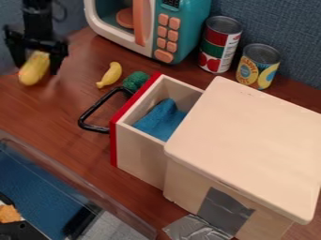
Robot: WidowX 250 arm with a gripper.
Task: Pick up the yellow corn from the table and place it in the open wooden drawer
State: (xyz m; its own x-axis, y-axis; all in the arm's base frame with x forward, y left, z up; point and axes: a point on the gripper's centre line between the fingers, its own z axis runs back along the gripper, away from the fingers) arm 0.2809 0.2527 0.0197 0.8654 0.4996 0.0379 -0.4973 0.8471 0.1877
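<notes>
Yellow toy [34, 68] with reddish lower end: between the fingers [56, 60] of the black gripper [35, 69], near the left-hand edge of the bench [69, 101], by the wall. Fingers parted by about the toy's width, one on either side; toy appears gripped, hanging at a slant. Whether its lower end touches the bench cannot be told. Step in hand, as judged: the hold on this toy, grasp apparently made. Next move calls for a steady grip and a clean lift if the toy does rest on the wood; any crossing toward the bench's middle wants height over the nearby items. Nearest to it on the bench: small yellow banana-like toy [111, 75], then green bumpy toy [135, 80] just beside the red front [134, 97] of a drawer [141, 152]. Black handle [94, 110] juts out from that front. Drawer stands open, blue cloth [162, 119] inside, run out from a pale wooden cabinet [251, 140] with grey tape [225, 211] on its side. Toward the far edge: teal toy microwave [182, 14], red-and-green can [219, 44], yellow-labelled can [257, 65]. At the near left corner of the view: clear-rimmed tray [81, 183].
</notes>
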